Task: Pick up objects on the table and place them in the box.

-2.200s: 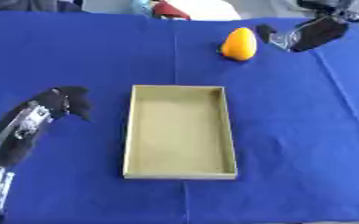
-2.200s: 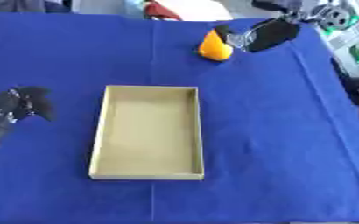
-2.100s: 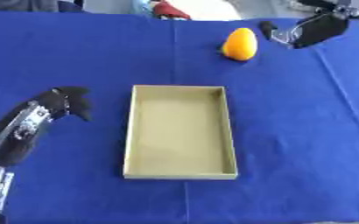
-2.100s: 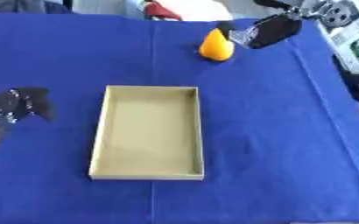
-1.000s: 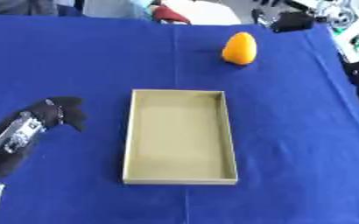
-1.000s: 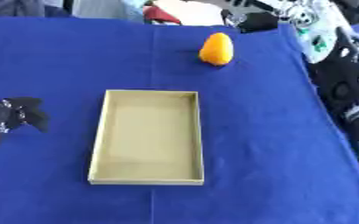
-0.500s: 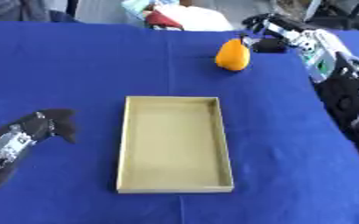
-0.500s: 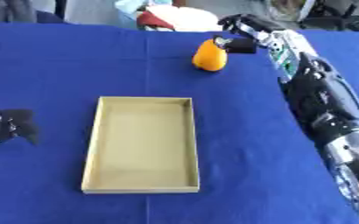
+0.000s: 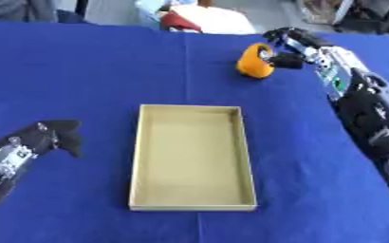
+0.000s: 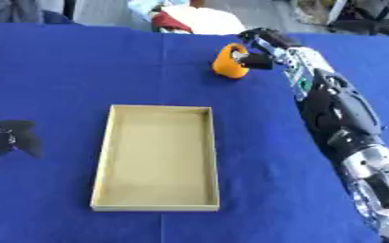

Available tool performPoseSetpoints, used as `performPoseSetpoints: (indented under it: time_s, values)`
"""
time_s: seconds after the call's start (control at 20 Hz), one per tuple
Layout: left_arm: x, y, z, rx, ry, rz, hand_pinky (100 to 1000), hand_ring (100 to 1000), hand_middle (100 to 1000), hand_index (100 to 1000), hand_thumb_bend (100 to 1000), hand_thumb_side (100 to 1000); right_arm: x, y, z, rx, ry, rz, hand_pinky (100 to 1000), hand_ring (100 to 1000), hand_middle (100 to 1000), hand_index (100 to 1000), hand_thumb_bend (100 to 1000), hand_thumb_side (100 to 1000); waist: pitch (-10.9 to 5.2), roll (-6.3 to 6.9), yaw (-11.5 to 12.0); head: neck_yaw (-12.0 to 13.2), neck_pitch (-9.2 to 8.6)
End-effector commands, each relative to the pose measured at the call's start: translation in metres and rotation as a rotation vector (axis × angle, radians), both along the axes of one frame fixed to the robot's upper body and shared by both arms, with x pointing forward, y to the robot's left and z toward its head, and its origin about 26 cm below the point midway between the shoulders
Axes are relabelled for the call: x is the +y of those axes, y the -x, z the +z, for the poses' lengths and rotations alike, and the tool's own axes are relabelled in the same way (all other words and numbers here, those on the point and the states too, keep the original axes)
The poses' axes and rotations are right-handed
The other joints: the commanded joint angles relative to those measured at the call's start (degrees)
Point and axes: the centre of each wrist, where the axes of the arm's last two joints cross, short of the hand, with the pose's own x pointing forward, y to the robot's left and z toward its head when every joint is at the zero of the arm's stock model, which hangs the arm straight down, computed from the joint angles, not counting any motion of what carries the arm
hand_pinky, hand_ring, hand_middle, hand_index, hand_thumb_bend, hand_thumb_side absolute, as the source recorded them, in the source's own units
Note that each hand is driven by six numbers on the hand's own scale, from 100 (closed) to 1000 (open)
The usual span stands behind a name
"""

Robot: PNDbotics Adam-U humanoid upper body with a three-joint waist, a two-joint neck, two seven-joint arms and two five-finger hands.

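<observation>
Right hand [image 9: 291, 47] stretched to the far side of the blue surface [image 9: 98, 71], thumb and fingers still open at the orange fruit [image 9: 254, 60], which sits on the cloth just left of the palm. Shallow tan box [image 9: 192, 156] well nearer than that hand, empty inside. Left hand [image 9: 50, 137] resting left of the box, fingers curled, holding nothing.
</observation>
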Motion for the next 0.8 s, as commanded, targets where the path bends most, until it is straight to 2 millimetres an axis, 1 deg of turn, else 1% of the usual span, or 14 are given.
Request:
performPoseSetpoints:
  time_s: [0.05, 0.25, 0.35, 0.45, 0.55, 0.7, 0.8]
  values:
    - [0.0011, 0.0016, 0.0102, -0.037, -0.017, -0.008, 743, 597, 626, 850, 117, 1000, -0.0012, -0.0016, 0.0139, -0.045, 0.007, -0.010, 763, 806, 812, 929, 100, 875, -0.91, 0.29, 0.14, -0.40, -0.78]
    - [0.0005, 0.0016, 0.0105, -0.038, -0.017, -0.012, 743, 597, 626, 850, 117, 1000, 0.0028, -0.0026, 0.0103, -0.040, 0.011, -0.008, 760, 801, 808, 911, 100, 881, -0.87, 0.36, 0.29, -0.66, -1.07]
    - [0.0001, 0.0015, 0.0108, -0.040, -0.016, -0.013, 743, 596, 626, 850, 117, 1000, 0.0049, -0.0031, 0.0085, -0.035, 0.016, -0.011, 761, 800, 808, 909, 100, 852, -0.87, 0.42, 0.39, -0.93, -1.22]
    - [-0.0002, 0.0016, 0.0111, -0.041, -0.015, -0.015, 742, 596, 626, 850, 116, 1000, 0.0063, -0.0034, 0.0072, -0.031, 0.030, -0.014, 760, 798, 806, 899, 100, 781, -0.86, 0.50, 0.50, -1.35, -1.43]
    - [0.0000, 0.0017, 0.0111, -0.041, -0.014, -0.014, 742, 595, 626, 850, 116, 1000, 0.0063, -0.0034, 0.0063, -0.029, 0.041, -0.017, 759, 796, 803, 890, 100, 616, -0.86, 0.57, 0.51, -1.63, -1.61]
    - [0.0004, 0.0017, 0.0110, -0.040, -0.012, -0.012, 742, 595, 626, 849, 117, 1000, 0.0056, -0.0031, 0.0064, -0.025, 0.056, -0.019, 757, 790, 796, 844, 100, 212, -0.91, 0.61, 0.34, -1.65, -1.65]
    - [0.0002, 0.0016, 0.0109, -0.040, -0.012, -0.013, 742, 595, 626, 850, 117, 1000, 0.0055, -0.0030, 0.0076, -0.025, 0.059, -0.019, 755, 787, 792, 793, 100, 214, -0.94, 0.64, 0.17, -1.62, -1.63]
